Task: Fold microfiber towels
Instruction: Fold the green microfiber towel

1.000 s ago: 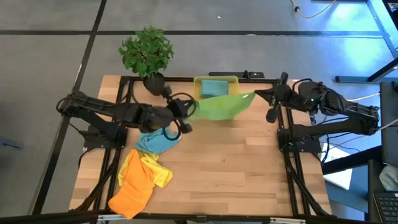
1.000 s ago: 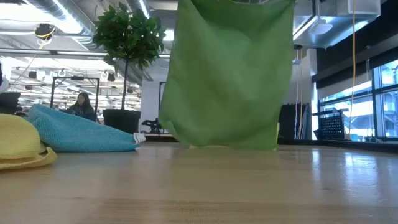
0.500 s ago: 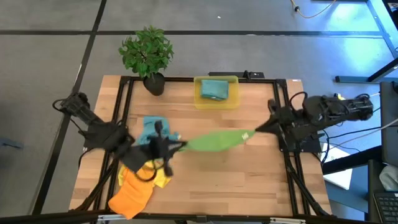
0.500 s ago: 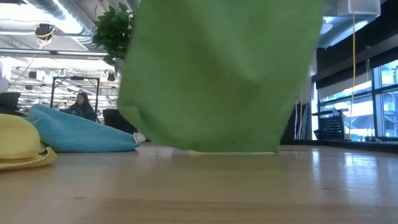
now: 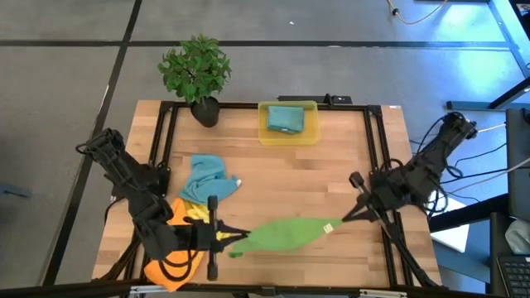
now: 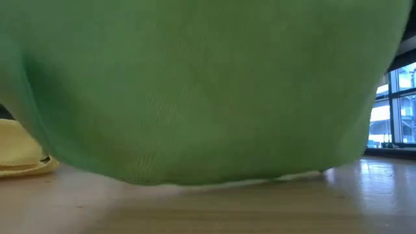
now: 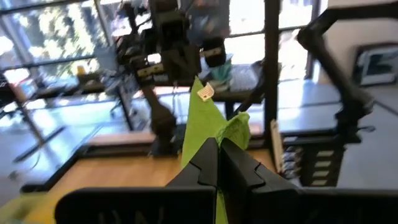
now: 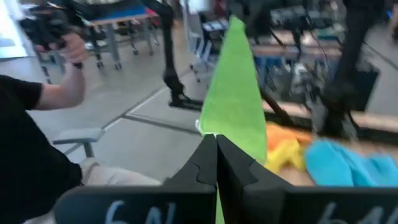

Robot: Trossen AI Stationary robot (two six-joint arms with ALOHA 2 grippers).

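The green towel (image 5: 286, 233) hangs stretched between the two grippers above the near part of the table (image 5: 331, 178), well in front of the yellow bin (image 5: 288, 122). The left gripper (image 5: 220, 237) is pinched tight on one corner and the right gripper (image 5: 348, 213) is pinched tight on the opposite one; each wrist view shows dark fingers pressed together on green cloth. In the low view the towel fills nearly the whole picture, its lower edge sagging just above the wood (whether it touches I cannot tell).

Judged from this, the towel is spread for laying down, and no fold in it is made yet. One teal towel (image 5: 286, 118) lies in the bin, looking compact, so perhaps one is done. Left of the green one, farther from the bin, a teal towel (image 5: 203, 175), a yellow towel (image 5: 192, 213) and an orange towel (image 5: 170, 263) lie crumpled in a heap, all still to fold.

A small white tag (image 7: 204, 93) sits at the towel's corner by the right gripper; nothing on it can be read. Part of the writing on the right gripper looks like '6N'.
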